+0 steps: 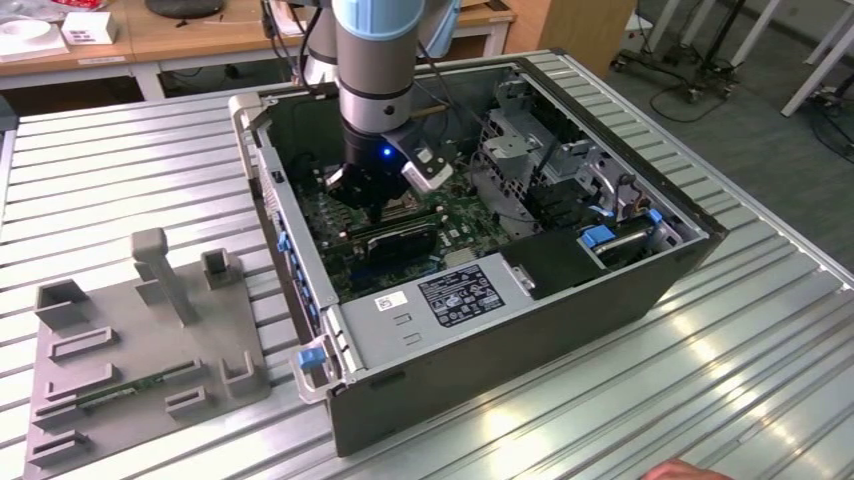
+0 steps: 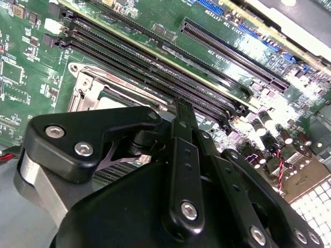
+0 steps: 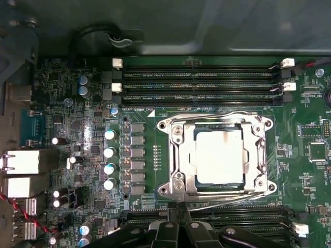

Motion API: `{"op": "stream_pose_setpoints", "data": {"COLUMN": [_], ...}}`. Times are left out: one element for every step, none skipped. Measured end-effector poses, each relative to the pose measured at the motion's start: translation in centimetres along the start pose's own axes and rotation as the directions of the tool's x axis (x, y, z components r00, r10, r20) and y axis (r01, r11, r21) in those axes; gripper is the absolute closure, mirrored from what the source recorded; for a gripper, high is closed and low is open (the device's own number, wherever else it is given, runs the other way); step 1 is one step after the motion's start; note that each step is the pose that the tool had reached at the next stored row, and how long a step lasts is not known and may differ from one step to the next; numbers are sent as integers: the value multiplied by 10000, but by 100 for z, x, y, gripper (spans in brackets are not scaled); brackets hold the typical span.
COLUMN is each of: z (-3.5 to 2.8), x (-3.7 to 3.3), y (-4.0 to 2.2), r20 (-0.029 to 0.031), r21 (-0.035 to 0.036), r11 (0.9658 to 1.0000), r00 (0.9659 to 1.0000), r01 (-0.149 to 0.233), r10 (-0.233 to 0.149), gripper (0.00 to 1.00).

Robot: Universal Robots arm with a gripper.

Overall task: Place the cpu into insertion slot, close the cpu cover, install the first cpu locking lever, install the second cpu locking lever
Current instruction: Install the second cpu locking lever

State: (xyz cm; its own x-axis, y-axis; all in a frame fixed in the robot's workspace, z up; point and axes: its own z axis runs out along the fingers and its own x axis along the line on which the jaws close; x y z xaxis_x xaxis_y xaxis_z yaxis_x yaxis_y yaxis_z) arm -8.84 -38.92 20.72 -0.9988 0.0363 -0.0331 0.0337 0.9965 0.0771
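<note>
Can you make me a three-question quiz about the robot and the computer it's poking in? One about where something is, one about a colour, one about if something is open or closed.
1. Where does the cpu sit?
A. In its socket on the green board
B. On the grey holder tray outside the case
C. On the wooden desk behind

2. What colour is the cpu's top?
A. Bright blue
B. Pale silvery
C. Red

3. How is the cpu cover?
A. Standing straight up
B. Taken off and lying on the table
C. Folded down flat around the cpu

Answers:
1. A: in the first wrist view the chip lies inside the metal frame on the motherboard.
2. B: its square top shines pale silver.
3. C: the frame lies flat, with the chip showing through its open middle; the gripper is just beside it.
</note>
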Motion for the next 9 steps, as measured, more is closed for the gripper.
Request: {"op": "stream_pose_setpoints", "data": {"z": [3,5,7,10,13,16,19,22,25], "x": [0,1,1,1,1,2,2,2,3], "y": [3,8,15,23,33,40,47,53,59], "r20": [1,1,2,2,2,2,1,1,2], "r21": [2,4,4,5,7,9,11,14,17], "r11": [10000,10000,10000,10000,10000,10000,10000,10000,10000], "r00": [10000,10000,10000,10000,10000,10000,10000,10000,10000], "r01": [-1,0,0,0,1,1,1,1,2], "r10": [1,0,0,0,-1,-1,-1,-1,-2], "gripper": [89,89,89,89,89,89,89,89,89]}}
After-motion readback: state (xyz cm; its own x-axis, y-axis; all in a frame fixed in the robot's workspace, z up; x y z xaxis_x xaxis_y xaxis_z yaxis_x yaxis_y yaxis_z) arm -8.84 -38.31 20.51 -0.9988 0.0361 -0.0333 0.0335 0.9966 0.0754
